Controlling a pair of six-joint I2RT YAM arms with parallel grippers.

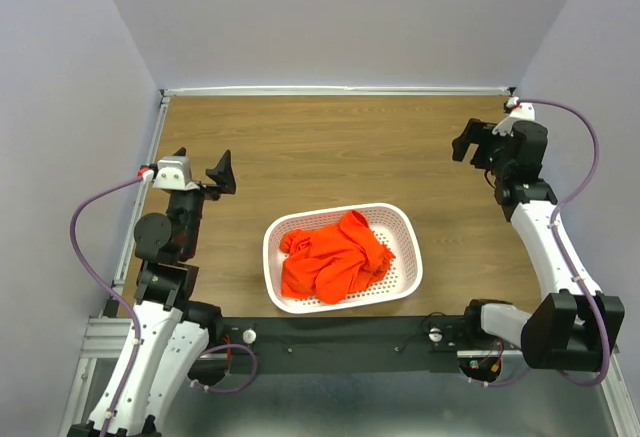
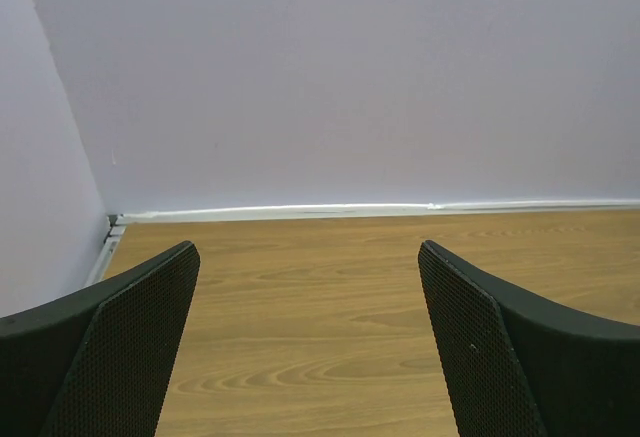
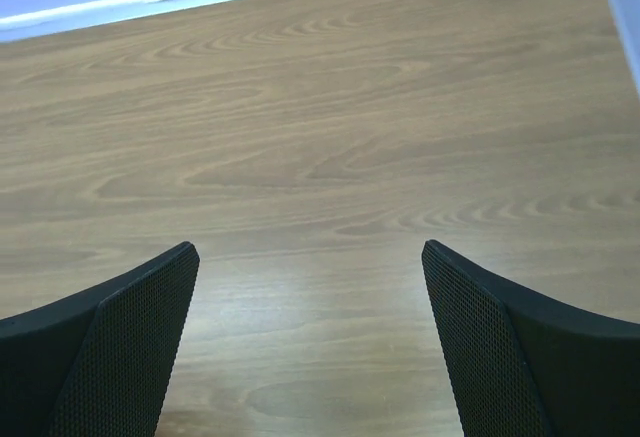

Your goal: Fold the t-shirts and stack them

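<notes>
Shirt (image 1: 335, 257) near front, bunched up in basket (image 1: 400, 219). Not folded. No pile yet on worktop (image 1: 330, 147). Left claw (image 2: 310, 257) wide open, holds nothing, off to left, well apart from basket. Right claw (image 3: 310, 252) wide open too, empty, by far right corner. Job looks not started: shirt must come out, lie flat, get folded.

1 t-shirt (image 1: 330, 257) in the basket (image 1: 408, 257) on the table (image 1: 330, 147), near side, between left arm (image 1: 170, 232) and right arm (image 1: 540, 227)
</notes>
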